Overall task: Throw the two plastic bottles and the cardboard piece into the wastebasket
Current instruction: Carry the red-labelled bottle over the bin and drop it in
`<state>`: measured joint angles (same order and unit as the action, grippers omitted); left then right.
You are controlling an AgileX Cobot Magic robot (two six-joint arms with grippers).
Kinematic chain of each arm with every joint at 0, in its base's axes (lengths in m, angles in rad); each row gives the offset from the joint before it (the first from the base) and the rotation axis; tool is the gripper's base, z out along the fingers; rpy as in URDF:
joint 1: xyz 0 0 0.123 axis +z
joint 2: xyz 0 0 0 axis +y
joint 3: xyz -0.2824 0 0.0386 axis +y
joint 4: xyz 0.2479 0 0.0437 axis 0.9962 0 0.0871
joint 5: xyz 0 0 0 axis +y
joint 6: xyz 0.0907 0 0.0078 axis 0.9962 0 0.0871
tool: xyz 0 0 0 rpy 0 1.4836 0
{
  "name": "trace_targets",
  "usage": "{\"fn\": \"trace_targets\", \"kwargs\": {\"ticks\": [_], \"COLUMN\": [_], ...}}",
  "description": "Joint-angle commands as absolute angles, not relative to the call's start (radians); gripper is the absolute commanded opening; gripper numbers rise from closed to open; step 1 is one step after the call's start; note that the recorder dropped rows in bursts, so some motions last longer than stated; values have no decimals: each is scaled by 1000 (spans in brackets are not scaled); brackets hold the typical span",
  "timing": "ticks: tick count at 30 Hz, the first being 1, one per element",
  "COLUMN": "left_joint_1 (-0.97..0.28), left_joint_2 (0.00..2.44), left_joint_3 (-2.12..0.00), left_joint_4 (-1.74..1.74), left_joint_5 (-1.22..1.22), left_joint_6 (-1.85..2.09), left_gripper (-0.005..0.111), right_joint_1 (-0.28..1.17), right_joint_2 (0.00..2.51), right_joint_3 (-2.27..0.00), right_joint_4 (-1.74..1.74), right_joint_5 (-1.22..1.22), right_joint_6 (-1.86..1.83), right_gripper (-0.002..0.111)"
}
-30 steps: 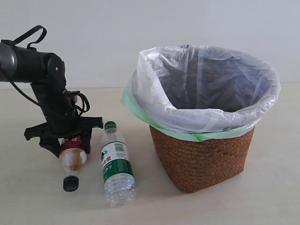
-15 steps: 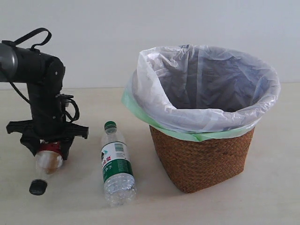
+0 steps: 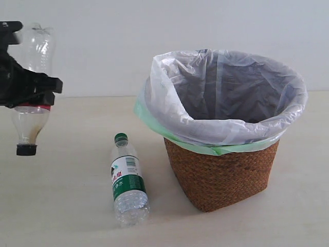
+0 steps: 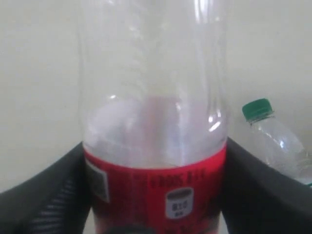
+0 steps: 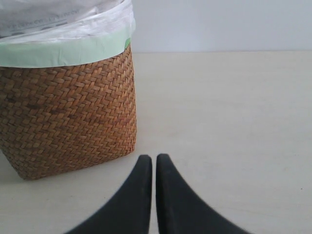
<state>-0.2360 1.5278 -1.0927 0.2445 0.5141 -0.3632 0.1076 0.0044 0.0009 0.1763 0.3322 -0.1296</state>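
Note:
My left gripper (image 3: 28, 95) is shut on the red-label bottle (image 3: 32, 82), which hangs upside down in the air at the far left, black cap (image 3: 26, 150) pointing down. Up close, its red label (image 4: 156, 190) sits between the black fingers (image 4: 44, 195). The green-label bottle (image 3: 127, 181) lies on the table left of the wastebasket (image 3: 222, 170), green cap (image 4: 257, 109) toward the back. The wicker wastebasket (image 5: 68, 117), lined with a white bag over a green one, stands beside my right gripper (image 5: 153, 158), which is shut and empty well above the table. The cardboard piece is out of view.
A plain beige tabletop (image 3: 77, 221) stretches under everything, with a pale wall (image 3: 103, 41) behind it. The bag's rim (image 3: 226, 128) flares out wider than the basket's woven wall.
The left gripper has lifted the red-label bottle off the table and swung it left and up, now cap-down in the air. The green-label bottle and basket have not moved.

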Motion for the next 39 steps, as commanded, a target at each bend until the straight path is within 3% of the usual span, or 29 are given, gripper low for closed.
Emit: {"fn": "trace_targets", "kwargs": {"ticks": [1,21,25,27,29,31,33,34,35,39], "left_joint_1": [-189,48,24,-23,-134,-207,-246,-280,-309,-332], "left_joint_2": [1408,1353,1358,1381,1445,1509,1578,1621,1643,1653], "left_joint_3": [-969,-920,-923,-953,-1067,-1266,-1539,-1669,-1753,-1812], "left_joint_4": [262,363,9,-247,-719,-1138,-1269,-1254,-1196,-906], "left_joint_5": [342,474,363,341,385,557,769,815,848,885], "left_joint_6": [-352,-383,-162,89,520,741,671,558,449,368], "left_gripper": [4,4,4,4,4,13,52,90,109,108], "right_joint_1": [102,102,102,102,102,102,102,102,102,102], "right_joint_2": [0,0,0,0,0,0,0,0,0,0], "right_joint_3": [0,0,0,0,0,0,0,0,0,0], "right_joint_4": [171,171,171,171,171,171,171,171,171,171], "right_joint_5": [326,326,326,326,326,326,326,326,326,326], "right_joint_6": [-134,-134,-134,-134,-134,-134,-134,-134,-134,-134], "right_gripper": [0,0,0,0,0,0,0,0,0,0]}}
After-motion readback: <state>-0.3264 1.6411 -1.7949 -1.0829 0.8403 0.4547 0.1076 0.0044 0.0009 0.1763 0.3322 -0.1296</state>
